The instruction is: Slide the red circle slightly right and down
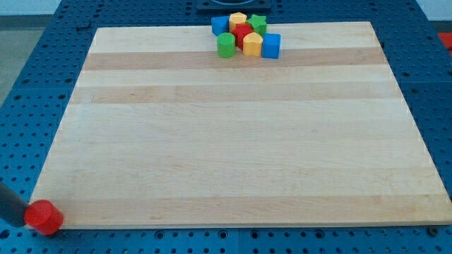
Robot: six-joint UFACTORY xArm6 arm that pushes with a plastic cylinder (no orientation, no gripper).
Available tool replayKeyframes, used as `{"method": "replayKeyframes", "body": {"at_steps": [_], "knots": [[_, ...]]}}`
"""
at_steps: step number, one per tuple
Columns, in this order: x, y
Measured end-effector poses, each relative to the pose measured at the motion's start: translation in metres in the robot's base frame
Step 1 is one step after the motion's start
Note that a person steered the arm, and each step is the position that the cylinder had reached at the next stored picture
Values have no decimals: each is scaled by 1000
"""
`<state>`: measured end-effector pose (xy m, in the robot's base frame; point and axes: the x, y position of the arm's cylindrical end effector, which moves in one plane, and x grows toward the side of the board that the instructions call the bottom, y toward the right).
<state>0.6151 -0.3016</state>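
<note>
– Red circle (44,216), where is it?
– At the view's bottom left, right on the corner of the wooden tabletop (233,155). Part of it hangs over the corner, above the blue perforated surface (28,85) that surrounds the wood.
– And the tool?
– It is a plain dark rod coming in from the view's left edge. It has no jaws, so it is neither open nor closed and holds nothing. My tip (25,211) is at the red circle's left side. It looks to be touching it, though I cannot be sure of the contact.
– Where are the other blocks?
– All bunched at the view's top, near the middle of the far edge, well apart from the red circle and my tip. In the back row, a blue block (220,25) is on the left, a yellow block (238,19) in the middle and a green block (258,23) on the right.
– And in front of those?
– A second red block (242,33) is in the heart of the bunch, its shape mostly hidden. Nearest the viewer are a green cylinder (226,45) on the left, a yellow piece (252,44) in the middle and a blue cube (271,45) on the right.
– Do they touch?
– They are packed close, with neighbours touching or just beside each other. I cannot tell which.
</note>
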Motion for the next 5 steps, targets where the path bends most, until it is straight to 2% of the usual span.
{"method": "replayKeyframes", "body": {"at_steps": [4, 5], "knots": [[-40, -2], [-70, 18]]}}
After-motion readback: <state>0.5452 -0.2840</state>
